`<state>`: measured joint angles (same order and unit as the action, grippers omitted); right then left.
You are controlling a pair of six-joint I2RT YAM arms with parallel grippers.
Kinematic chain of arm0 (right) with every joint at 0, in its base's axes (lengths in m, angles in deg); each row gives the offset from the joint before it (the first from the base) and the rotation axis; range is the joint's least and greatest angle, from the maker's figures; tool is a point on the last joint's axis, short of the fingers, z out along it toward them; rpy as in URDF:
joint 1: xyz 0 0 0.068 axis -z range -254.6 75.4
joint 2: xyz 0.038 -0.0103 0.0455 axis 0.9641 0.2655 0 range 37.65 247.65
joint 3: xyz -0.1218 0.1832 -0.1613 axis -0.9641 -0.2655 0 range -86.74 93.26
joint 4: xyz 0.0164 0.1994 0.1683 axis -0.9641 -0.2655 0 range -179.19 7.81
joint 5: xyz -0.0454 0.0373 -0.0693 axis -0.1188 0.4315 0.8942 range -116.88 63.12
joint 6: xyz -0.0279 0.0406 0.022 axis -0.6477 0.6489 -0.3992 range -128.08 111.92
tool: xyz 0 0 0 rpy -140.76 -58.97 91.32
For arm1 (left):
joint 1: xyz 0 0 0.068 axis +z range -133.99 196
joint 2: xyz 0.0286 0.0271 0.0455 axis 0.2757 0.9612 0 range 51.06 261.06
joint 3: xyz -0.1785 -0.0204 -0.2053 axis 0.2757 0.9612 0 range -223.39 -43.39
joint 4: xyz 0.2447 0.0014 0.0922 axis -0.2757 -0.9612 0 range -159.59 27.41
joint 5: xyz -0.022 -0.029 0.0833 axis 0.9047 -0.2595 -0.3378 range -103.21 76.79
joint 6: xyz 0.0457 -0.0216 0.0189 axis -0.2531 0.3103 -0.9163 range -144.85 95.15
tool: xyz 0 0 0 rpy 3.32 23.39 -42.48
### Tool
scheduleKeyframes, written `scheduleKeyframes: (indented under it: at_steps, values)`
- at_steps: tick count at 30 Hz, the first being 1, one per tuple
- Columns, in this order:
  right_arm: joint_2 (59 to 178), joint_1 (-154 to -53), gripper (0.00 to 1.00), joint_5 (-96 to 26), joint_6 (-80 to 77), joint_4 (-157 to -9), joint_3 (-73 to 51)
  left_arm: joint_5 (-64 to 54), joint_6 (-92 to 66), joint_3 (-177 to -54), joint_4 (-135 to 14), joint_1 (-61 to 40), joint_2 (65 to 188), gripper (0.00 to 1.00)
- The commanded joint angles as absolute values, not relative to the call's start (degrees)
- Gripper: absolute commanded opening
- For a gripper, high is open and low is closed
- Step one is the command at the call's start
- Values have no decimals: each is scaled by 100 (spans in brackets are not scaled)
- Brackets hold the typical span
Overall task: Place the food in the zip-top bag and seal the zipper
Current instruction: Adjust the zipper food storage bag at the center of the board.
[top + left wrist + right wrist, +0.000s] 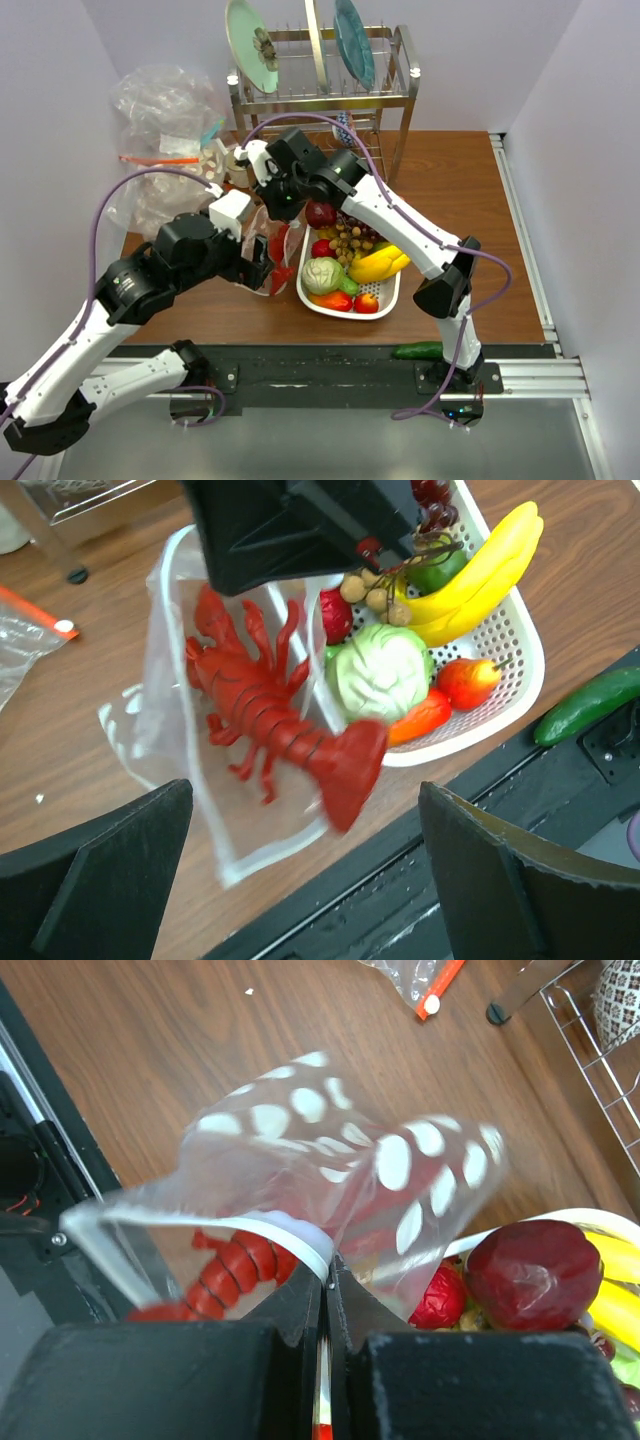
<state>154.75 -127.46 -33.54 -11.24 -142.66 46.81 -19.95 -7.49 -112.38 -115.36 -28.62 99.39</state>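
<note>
The red plastic lobster (270, 715) lay at the centre of the left wrist view, inside the outline of the flat clear plastic bag printed with white dots (330, 1170). Its tail was blurred near the bag's lower edge, so I could not tell whether it sat fully inside. The bag was lifted off the brown wooden bench (450, 170). It hung from the right claw (325, 1290), whose jaws were pressed together on the pale band along the bag's mouth edge (250, 1225) (the zipper strip, as far as could be made out). In the right wrist view the lobster showed through the film at lower left.

The left claw (262, 268) stood spread wide and held nothing. Its dark fingers (110, 870) filled the bottom corners of its own view, on either side of the lobster's tail.

Just right of the bag sat the white perforated plastic tray (510, 670). It held a dark red apple (535, 1275), an orange-red pepper (420, 718), a pale green cabbage (380, 670) and yellow bananas (480, 570). A green cucumber (590, 705) lay on the black rail at the right edge. In the overhead view a bulky clear bag with an orange strip (160, 140) sat at upper left, and a metal dish rack (320, 90) stood at top centre.
</note>
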Motion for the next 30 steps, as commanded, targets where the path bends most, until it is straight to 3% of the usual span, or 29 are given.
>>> scheduleKeyframes:
  at_steps: [1,16,22,26,27,30]
  values:
    - [15411,-12707,0,-3514,-949,-14249,4931,-1840,-807,-10687,-10533,-2838,9948,100]
    - [15332,-12602,0,-3690,-843,-14108,4747,-4808,-201,-10289,-10293,-4726,10633,100]
    - [15244,-12532,0,-3743,-694,-14020,4554,-5197,-86,-10359,-10284,-5272,11055,99]
    - [15200,-12488,0,-3769,-694,-14002,4492,-5232,-25,-10280,-10380,-5281,11091,80]
    - [15183,-12479,0,-3787,-694,-13994,4457,-5267,80,-10263,-10511,-5281,11056,64]
    - [15130,-12444,0,-3822,-685,-13959,4343,-5311,248,-10184,-10714,-5281,10872,41]
